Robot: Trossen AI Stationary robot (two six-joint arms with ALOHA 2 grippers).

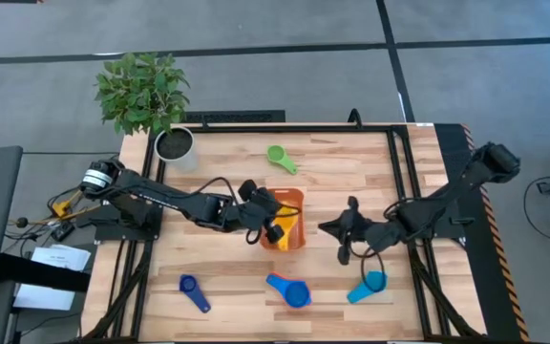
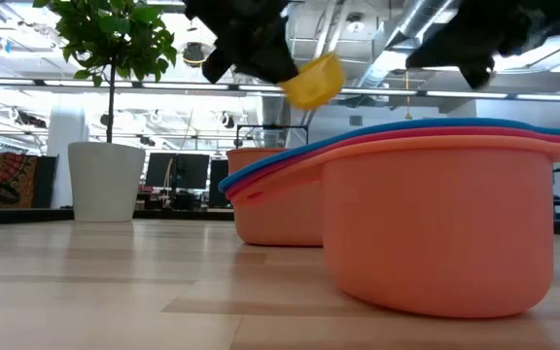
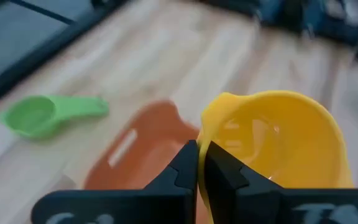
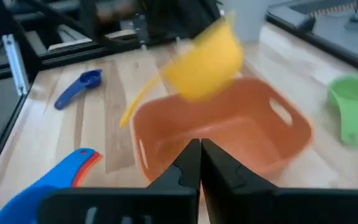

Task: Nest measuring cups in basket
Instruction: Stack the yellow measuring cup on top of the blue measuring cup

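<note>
Left gripper (image 1: pixel 277 222) over the middle of the pale wooden slatted worktop (image 1: pixel 227 172), jaws clamped on the rim of the yellow plastic measuring cup (image 3: pixel 272 146), cup tilted and held in the air above the small orange rectangular plastic basket (image 4: pixel 253 124). Basket sitting flat at mid-worktop, slot handle showing in its end wall; nothing in it. Right gripper (image 1: pixel 347 231) just right of the basket, raised off the wood, jaws pressed together with nothing between them.

Elsewhere on the worktop:
- green plastic measuring cup (image 1: pixel 280 157) lying alone toward the far edge, beyond the basket
- small dark blue plastic measuring cup (image 1: pixel 194 291) near the front edge, left of centre
- larger blue plastic measuring cup (image 1: pixel 292 290) with a red or orange one nested beneath it, front centre
- light blue plastic measuring cup (image 1: pixel 369 286) front right, close under the right arm
- white round plant pot (image 1: pixel 175 145) with a leafy green plant at the far left corner

Seen from table height: stacked cups large in the foreground, yellow cup hanging clear above the basket behind them.
</note>
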